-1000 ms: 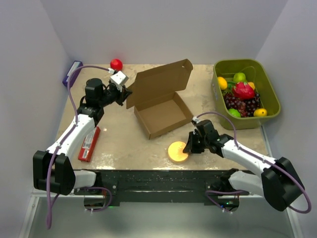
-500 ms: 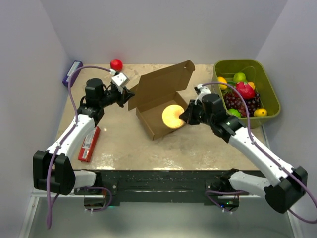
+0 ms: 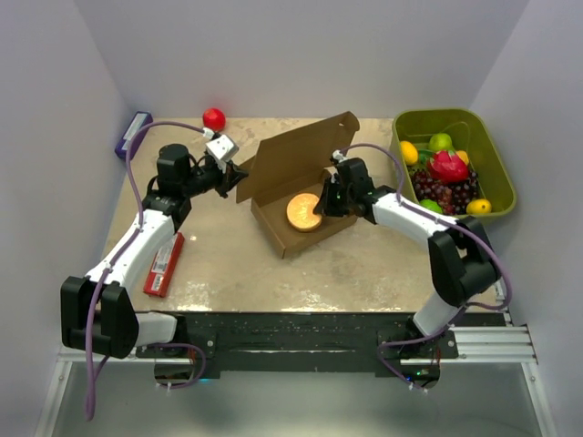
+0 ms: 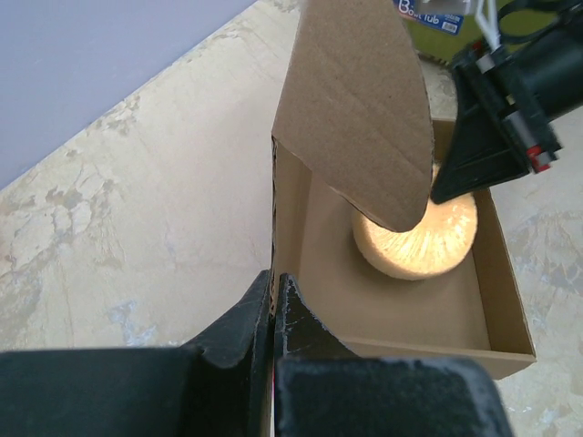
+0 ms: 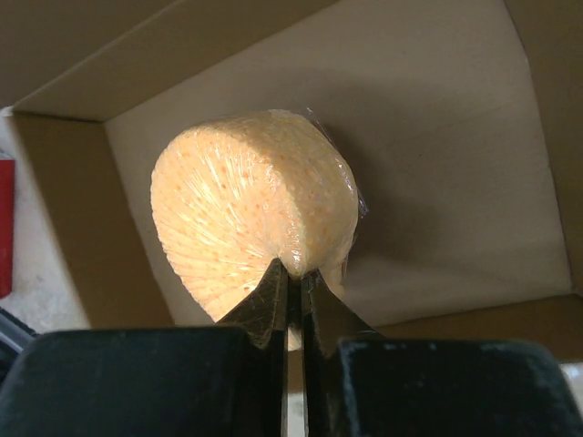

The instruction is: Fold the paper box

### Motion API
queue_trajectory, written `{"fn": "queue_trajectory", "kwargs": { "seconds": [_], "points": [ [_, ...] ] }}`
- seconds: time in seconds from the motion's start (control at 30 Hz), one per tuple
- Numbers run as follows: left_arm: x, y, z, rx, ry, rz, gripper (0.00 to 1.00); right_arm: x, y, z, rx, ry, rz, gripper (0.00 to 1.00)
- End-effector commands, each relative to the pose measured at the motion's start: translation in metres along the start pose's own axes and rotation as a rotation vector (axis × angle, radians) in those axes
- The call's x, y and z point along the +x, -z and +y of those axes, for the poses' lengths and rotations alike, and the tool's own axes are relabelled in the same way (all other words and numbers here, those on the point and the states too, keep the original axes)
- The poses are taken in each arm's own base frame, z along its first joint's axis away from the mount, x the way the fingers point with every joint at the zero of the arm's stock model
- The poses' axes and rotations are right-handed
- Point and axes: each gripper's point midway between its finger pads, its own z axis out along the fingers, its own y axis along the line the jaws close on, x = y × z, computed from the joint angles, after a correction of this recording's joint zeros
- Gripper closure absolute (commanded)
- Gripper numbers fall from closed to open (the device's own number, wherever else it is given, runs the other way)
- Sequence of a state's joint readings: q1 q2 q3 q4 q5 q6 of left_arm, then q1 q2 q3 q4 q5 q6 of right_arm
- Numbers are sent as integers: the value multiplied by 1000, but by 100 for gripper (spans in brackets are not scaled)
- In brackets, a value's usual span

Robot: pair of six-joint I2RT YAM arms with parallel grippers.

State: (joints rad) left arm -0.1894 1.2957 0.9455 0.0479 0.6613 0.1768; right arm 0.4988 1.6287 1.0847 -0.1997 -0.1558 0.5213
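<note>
The paper box (image 3: 296, 157) sits mid-table, tray open, lid standing up. The left gripper (image 3: 237, 174) is clenched on the lid's left edge by the corner. The right gripper (image 3: 319, 206) pinches a plastic-wrapped orange disc (image 3: 301, 212) inside the tray; a green fruit bin (image 3: 446, 113) stands well right

Item: round orange disc (image 3: 303, 212), plastic-wrapped, pinched at its rim by the right gripper (image 3: 320, 204). 1 second ago it is low over the table (image 3: 228, 264) near the front edge, in front of the paper box (image 3: 293, 160); 0.5 second ago it is above the right side of the tray; now it sits further in, about the middle of the tray. Right arm (image 3: 410, 218): 1 second ago folded low along the near edge, now stretched across to the box, with its elbow drawn in from the far right corner.
</note>
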Motion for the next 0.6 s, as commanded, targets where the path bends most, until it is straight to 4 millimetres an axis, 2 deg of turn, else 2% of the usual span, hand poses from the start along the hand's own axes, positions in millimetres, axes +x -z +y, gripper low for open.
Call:
{"fn": "queue_trajectory", "kwargs": {
  "seconds": [0.0,0.03,0.13,0.17,0.23,0.27,0.37,0.47,0.57],
  "points": [
    [-7,0,-1,17,-20,-7,100,-5,-19,13,-84,-28,-30,100],
    [-4,-1,0,16,-17,0,100,4,-24,10,-88,-40,-9,100],
    [1,-4,2,16,-11,11,100,7,-34,10,-101,-56,0,99],
    [3,-4,3,16,-8,15,100,8,-35,13,-115,-53,8,82],
    [8,-6,4,19,-9,28,100,7,-36,13,-116,-50,14,56],
    [9,-6,5,17,-9,34,100,6,-34,12,-105,-49,14,38],
    [17,-5,10,3,-16,55,100,-8,-23,11,-83,-12,-20,19],
    [20,-2,19,-14,-25,61,100,-30,-2,10,-92,32,-82,13],
    [19,3,24,-10,-20,50,100,-46,13,0,-87,73,-136,12]
  ]
}}
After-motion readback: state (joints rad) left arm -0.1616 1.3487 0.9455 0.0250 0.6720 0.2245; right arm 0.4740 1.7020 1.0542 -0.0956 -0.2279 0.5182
